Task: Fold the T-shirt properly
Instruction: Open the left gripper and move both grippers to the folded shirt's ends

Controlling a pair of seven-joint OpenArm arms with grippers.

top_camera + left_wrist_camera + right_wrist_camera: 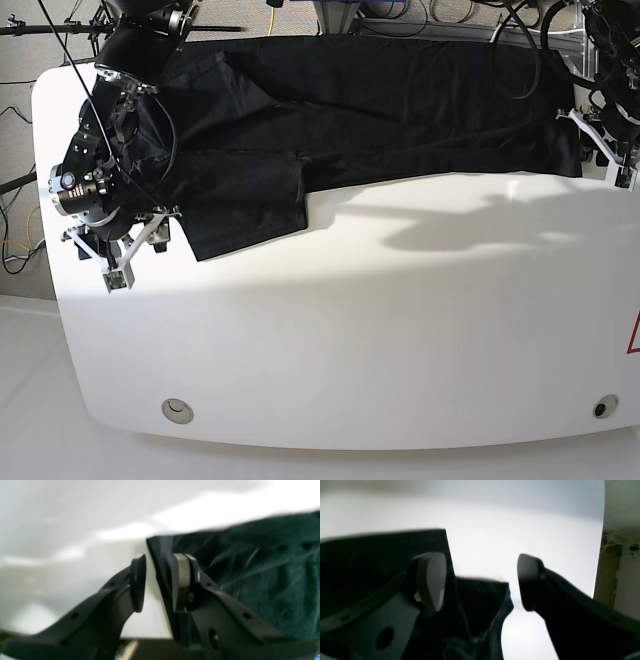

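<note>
The black T-shirt (380,100) lies spread along the far side of the white table (350,330), with a sleeve flap (250,205) reaching toward the near left. My left gripper (159,582) is mostly shut at the shirt's right end (250,562); the cloth's edge stands between the fingers, against the right pad (180,580). In the base view that gripper (585,145) is at the far right. My right gripper (480,582) is open, wide, over the sleeve's fold (480,597), which lies beside the left pad (432,580). It sits at the left (165,222) in the base view.
Cables and stands (420,15) crowd the floor behind the table's far edge. The table's near rim carries a round fitting at front left (177,408) and another at front right (600,407). A red mark (635,335) shows at the right edge.
</note>
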